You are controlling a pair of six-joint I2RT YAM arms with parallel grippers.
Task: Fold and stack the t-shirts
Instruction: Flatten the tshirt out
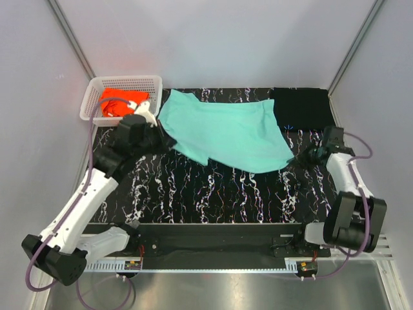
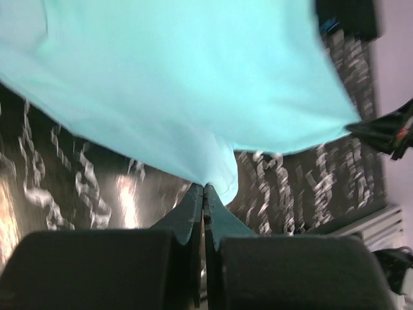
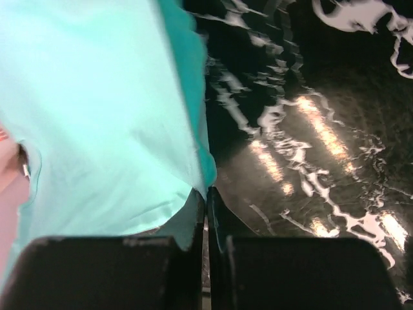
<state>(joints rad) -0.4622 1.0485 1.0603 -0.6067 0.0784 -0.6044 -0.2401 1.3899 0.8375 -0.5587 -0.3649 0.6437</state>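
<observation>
Left gripper [image 2: 204, 188] and right gripper [image 3: 206, 192], arms reaching forward, each clamp the mint-teal t-shirt [image 1: 226, 132].

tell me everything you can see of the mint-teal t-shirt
The mint-teal t-shirt is plain, soft-looking cloth, spread wide with light wrinkles across the far half of the tabletop, between the white basket and the black shirt. The left gripper and right gripper each have jaws shut on a near corner, one at either end. It does not rest on the table throughout: the held corners are raised.
</observation>
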